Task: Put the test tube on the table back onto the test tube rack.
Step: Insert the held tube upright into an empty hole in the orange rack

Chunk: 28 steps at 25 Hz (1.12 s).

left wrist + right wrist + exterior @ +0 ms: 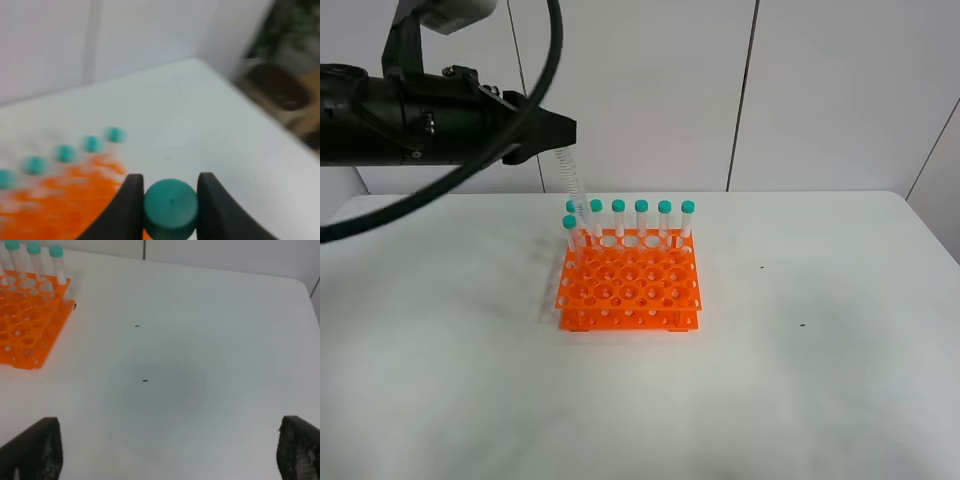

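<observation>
Tube [567,178]: pinched by its teal cap in my left gripper [170,197], hanging tip-down over the rack [630,285] near the table [820,350] far edge; I judge this lines it up for a hole. Right gripper [167,422]: fingers spread wide, holding nothing.

no text, label, brand, number or sign can be read in any view. the test tube [566,172] above the back left corner of the test tube rack [630,290] shows faint bands along its clear wall, too small and blurred to read.
</observation>
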Tool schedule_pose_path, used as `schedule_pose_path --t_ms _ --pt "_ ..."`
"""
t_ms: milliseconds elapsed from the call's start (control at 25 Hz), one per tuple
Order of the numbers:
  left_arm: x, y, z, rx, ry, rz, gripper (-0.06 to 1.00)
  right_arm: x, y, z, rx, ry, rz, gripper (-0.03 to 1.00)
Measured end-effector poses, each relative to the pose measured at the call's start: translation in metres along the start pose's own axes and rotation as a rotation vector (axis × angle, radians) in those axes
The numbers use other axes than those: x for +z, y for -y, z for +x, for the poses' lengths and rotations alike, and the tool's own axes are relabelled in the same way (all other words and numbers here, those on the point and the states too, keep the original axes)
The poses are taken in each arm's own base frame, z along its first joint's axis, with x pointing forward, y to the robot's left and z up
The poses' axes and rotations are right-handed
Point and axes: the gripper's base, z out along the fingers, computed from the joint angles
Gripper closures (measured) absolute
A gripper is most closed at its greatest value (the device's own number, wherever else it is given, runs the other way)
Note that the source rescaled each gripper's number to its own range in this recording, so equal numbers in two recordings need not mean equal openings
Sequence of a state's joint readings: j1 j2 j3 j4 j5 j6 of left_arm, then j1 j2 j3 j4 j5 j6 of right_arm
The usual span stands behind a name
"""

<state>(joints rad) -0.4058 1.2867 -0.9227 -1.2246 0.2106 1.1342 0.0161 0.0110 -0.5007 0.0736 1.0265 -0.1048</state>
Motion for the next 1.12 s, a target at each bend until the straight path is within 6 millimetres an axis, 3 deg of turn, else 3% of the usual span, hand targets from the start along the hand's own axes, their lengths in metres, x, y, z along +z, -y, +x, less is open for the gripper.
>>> schedule_pose_path --t_ms 240,400,640,760,920,1120 --pt "-0.002 -0.016 -0.007 0.163 0.059 -0.183 0.92 0.0 0.0 0.0 0.0 0.0 0.0 0.03" --pt "-0.002 -0.021 -0.005 0.117 0.139 -0.23 0.92 0.0 0.0 0.0 0.001 0.0 0.0 0.03" --pt "-0.003 -0.018 0.017 0.135 0.325 -0.171 0.92 0.0 0.0 0.0 0.002 0.0 0.0 0.03" --pt "-0.002 -0.011 0.022 0.148 0.325 -0.114 0.92 0.0 0.0 0.0 0.002 0.0 0.0 0.03" --pt "0.014 0.001 0.026 0.158 0.237 -0.069 0.92 0.0 0.0 0.0 0.002 0.0 0.0 0.03" --pt "0.05 0.02 0.025 0.179 0.209 0.003 0.92 0.0 0.0 0.0 0.002 0.0 0.0 0.03"
